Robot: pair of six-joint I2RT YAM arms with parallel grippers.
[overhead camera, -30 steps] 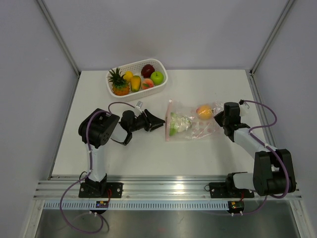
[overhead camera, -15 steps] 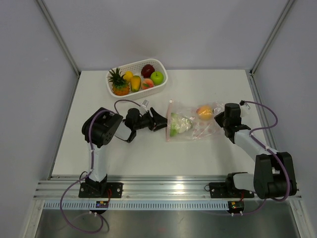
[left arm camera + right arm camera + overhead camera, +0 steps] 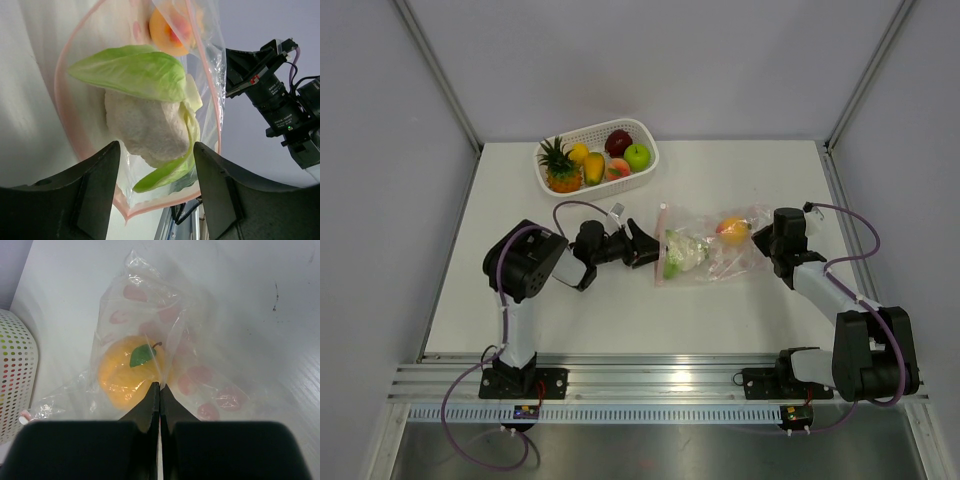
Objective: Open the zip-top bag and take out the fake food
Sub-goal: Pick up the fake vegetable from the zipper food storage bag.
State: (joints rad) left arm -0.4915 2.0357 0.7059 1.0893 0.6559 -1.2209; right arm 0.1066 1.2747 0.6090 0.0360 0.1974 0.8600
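The zip-top bag [image 3: 712, 252] lies mid-table, its pink zip mouth facing left. Inside are a white cauliflower with green leaves [image 3: 682, 249] and a peach [image 3: 731, 228]. My left gripper [image 3: 646, 248] is open at the mouth. In the left wrist view its gripper [image 3: 156, 146] has one finger on each side of the gaping pink rim [image 3: 165, 202], with the cauliflower [image 3: 145, 127] just ahead and the peach [image 3: 167, 35] behind it. My right gripper [image 3: 767, 240] is shut on a fold of the bag [image 3: 165, 347] at its far end, beside the peach [image 3: 125, 372].
A white perforated basket [image 3: 649, 160] stands at the back left of the bag. It holds a pineapple [image 3: 560, 170], a green apple [image 3: 637, 156], a dark red piece [image 3: 618, 141] and yellow pieces. Its edge shows in the right wrist view [image 3: 15, 375].
My left gripper has moved right up to the bag's mouth, and its fingers now straddle the opening. The right gripper stays pinched on the bag's far end.
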